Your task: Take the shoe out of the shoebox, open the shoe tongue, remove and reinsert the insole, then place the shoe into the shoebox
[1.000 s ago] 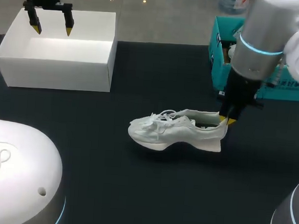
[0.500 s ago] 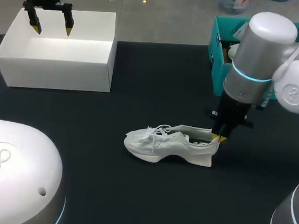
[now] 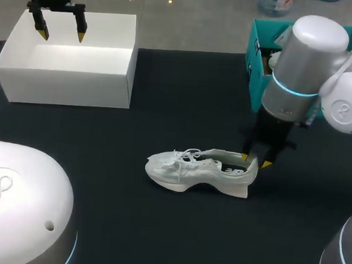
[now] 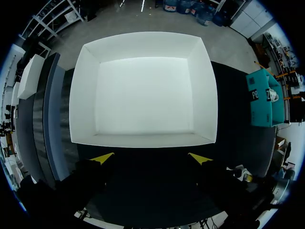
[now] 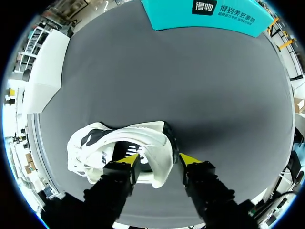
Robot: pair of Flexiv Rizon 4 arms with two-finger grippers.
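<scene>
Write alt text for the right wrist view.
Right gripper open, its yellow tips straddling the heel of a white shoe on the dark table: one tip over the shoe's opening, the other outside the heel. A teal box lies beyond.

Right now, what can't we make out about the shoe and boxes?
Insole: right wrist view shows only its heel end; the shoe's upper covers the rest. In the head view too only its heel end shows.
Tread: underneath, unseen in every view.
Teal box: right arm covers most in the head view; the right wrist view's rim cuts it.
</scene>
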